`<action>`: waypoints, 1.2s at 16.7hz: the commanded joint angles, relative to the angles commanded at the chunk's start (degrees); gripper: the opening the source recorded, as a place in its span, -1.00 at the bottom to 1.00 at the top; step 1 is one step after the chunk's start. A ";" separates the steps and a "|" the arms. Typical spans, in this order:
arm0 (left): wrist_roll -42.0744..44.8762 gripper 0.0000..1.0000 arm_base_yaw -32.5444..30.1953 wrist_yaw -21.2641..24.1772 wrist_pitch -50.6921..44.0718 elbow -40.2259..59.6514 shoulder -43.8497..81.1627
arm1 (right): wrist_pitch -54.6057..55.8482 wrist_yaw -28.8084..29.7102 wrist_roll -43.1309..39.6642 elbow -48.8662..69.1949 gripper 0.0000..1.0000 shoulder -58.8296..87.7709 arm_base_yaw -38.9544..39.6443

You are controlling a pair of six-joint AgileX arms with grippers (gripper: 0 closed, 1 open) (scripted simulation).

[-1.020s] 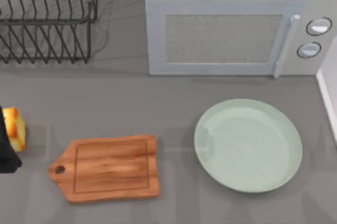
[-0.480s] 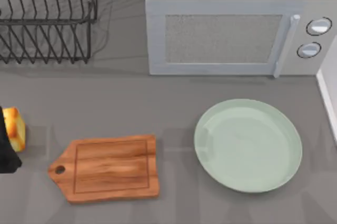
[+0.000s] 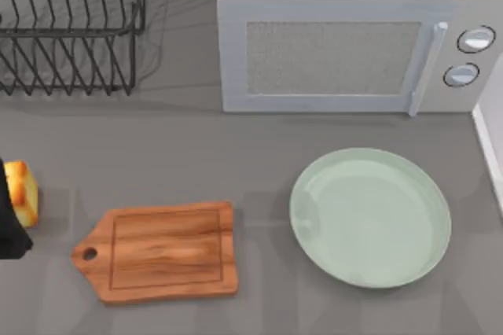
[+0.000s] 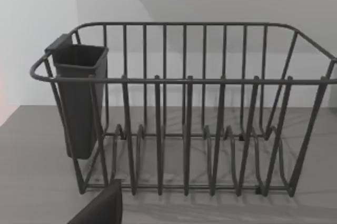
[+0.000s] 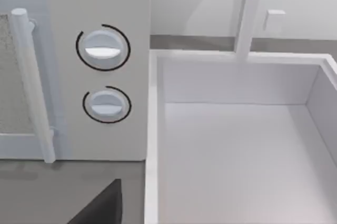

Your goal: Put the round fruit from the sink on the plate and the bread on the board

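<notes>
The bread (image 3: 22, 192), a golden toasted chunk, lies at the table's far left. A dark part of my left gripper (image 3: 8, 225) at that edge covers its left side. The brown wooden board (image 3: 161, 251) lies flat a little to the right, handle end toward the bread, nothing on it. Right of centre, the pale green plate (image 3: 369, 217) is bare. The white sink (image 5: 237, 150) has a bare floor in the right wrist view. The round fruit is out of view. A dark piece of my right gripper (image 5: 100, 205) pokes in beside the sink's rim.
A grey microwave (image 3: 338, 56) stands at the back, its dials (image 5: 105, 50) next to the sink. A black wire dish rack (image 3: 71, 28) with a dark cup holder (image 4: 79, 98) fills the back left. The sink's rim (image 3: 491, 146) borders the table's right edge.
</notes>
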 joint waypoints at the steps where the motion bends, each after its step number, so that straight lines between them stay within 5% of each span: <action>1: 0.00 1.00 0.00 0.00 0.00 0.00 0.00 | -2.65 0.01 -0.62 4.06 1.00 5.14 -0.66; 13: 0.00 1.00 0.00 0.00 0.00 0.00 0.00 | -37.68 0.09 -8.78 58.23 1.00 77.72 -9.44; 20: 0.00 1.00 0.00 0.00 0.00 0.00 0.00 | -48.95 0.12 -11.41 75.53 1.00 100.66 -12.26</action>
